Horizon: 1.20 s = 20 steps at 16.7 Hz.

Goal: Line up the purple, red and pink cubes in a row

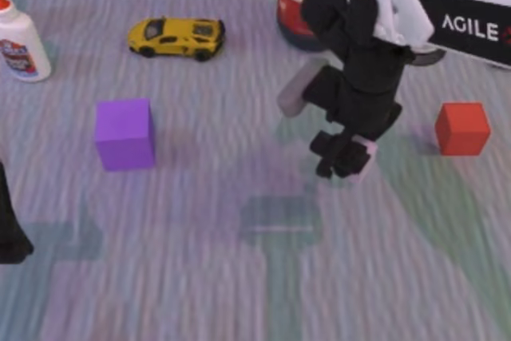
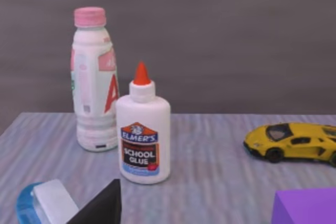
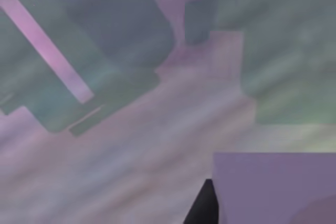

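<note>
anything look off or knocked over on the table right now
Nothing stands out. The glue bottle and drink bottle stand upright, the yellow toy car sits on its wheels, and the purple cube and red cube rest flat. No spills.

The pink cube [image 1: 366,154] is mostly hiding behind the right gripper [image 1: 345,157], so only a pale sliver is peeking out beside the fingers. The right wrist view is showing it as a big blurry block [image 3: 275,187] running off the edge. The dark jar [image 1: 299,5] behind the right arm is getting cut off by the top edge. The left gripper [image 1: 9,233], left of the purple cube [image 1: 124,133], is barely poking in.
</note>
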Each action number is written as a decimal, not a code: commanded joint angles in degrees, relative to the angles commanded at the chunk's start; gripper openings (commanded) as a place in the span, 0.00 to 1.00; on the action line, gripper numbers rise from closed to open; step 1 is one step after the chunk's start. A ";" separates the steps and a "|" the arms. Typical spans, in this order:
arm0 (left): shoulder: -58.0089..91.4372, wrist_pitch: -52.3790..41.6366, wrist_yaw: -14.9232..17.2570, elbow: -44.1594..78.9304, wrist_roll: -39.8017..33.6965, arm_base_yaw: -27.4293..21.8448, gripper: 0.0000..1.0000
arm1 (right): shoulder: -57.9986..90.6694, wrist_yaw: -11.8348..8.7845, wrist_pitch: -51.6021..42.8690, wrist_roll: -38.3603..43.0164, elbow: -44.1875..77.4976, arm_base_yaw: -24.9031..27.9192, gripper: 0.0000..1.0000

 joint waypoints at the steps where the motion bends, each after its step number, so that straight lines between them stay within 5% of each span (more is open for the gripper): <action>1: 0.00 0.00 0.00 0.00 0.00 0.00 1.00 | -0.47 0.00 -0.72 0.00 0.52 0.02 0.00; 8: 0.00 0.00 0.00 0.00 0.00 0.00 1.00 | -1.02 -0.07 -0.79 -2.12 -0.05 0.19 0.00; 20: 0.00 0.00 0.00 0.00 0.00 0.00 1.00 | -9.49 -0.72 -1.26 -29.50 -8.54 4.30 0.00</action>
